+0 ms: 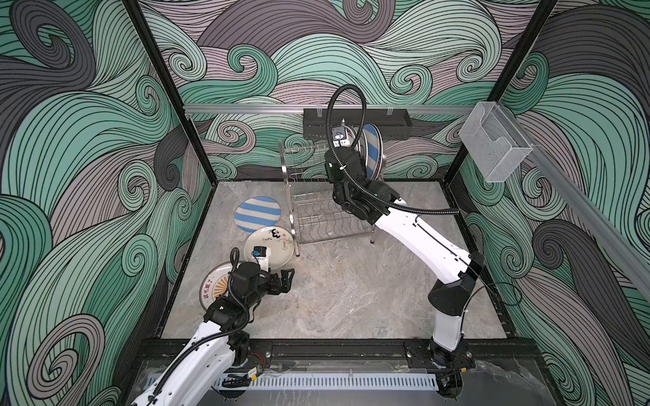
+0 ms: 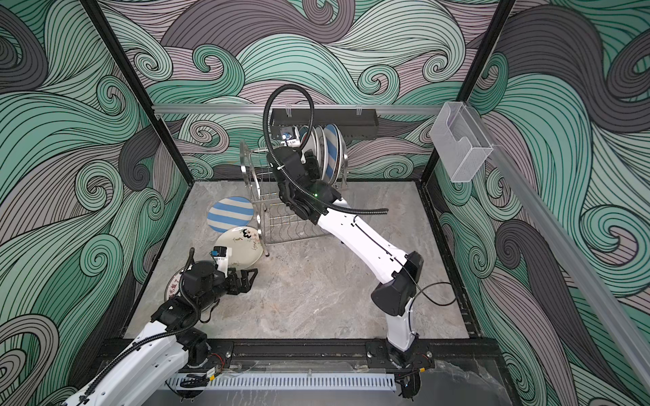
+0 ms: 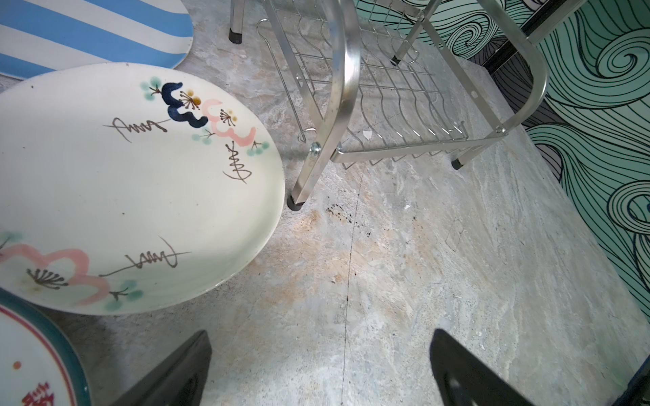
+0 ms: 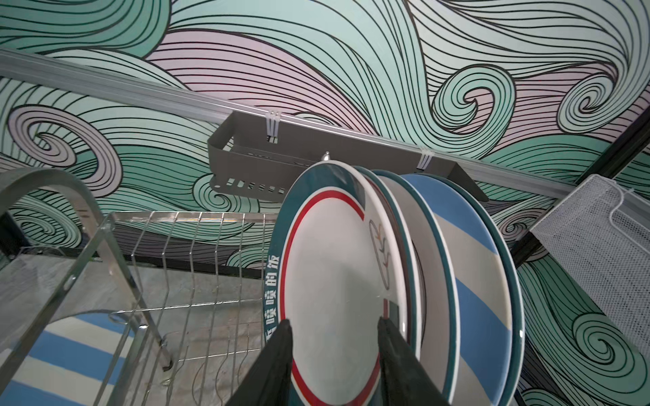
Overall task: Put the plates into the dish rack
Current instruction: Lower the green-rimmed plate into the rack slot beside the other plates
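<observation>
At least four plates [image 4: 475,281] are seen standing on edge in the upper shelf of the dish rack [image 1: 318,207], toward its right end. The nearest, a teal-rimmed plate [image 4: 334,246], is straddled by the right claw [image 4: 334,320], its jaws parted in release. Three are left flat on the tabletop [image 1: 351,288]: a striped plate [image 1: 258,214], a floral plate [image 1: 281,247] and a sunburst plate [image 1: 212,284]. The left claw [image 3: 320,332] is held released and empty beside them.

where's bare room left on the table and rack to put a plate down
Free: the marble table between the dish rack, the right arm and the left gripper; the rack's upper slots beside the standing plates; its lower shelf. Crowded: the table's left edge, three plates lying close together.
</observation>
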Available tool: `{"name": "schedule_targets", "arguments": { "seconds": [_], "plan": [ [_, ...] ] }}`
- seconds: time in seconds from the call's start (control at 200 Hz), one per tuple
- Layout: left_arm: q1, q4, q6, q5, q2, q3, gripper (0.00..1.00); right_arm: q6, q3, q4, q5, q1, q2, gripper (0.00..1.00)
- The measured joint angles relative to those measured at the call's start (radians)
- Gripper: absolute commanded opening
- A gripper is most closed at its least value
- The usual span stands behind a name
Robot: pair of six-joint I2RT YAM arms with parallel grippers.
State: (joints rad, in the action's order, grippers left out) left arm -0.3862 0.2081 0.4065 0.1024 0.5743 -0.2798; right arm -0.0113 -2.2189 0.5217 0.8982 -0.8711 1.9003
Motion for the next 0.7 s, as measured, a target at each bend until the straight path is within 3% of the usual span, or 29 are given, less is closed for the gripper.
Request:
{"name": "schedule_targets", "arguments": {
  "seconds": [0.245,0.415,0.7],
  "plan": [
    [0.0,0.0,0.0,0.0,0.005,0.0,0.99,-0.042,-0.043,0.088,-0.072,0.002,-0.002,0.44],
    [0.0,0.0,0.0,0.003,0.005,0.0,0.99,-0.07,-0.145,0.179,-0.152,0.028,-0.002,0.52],
    [0.0,-0.001,0.0,0.005,0.013,0.0,0.99,-0.132,-0.208,0.29,-0.293,0.086,-0.009,0.54]
  ]
}}
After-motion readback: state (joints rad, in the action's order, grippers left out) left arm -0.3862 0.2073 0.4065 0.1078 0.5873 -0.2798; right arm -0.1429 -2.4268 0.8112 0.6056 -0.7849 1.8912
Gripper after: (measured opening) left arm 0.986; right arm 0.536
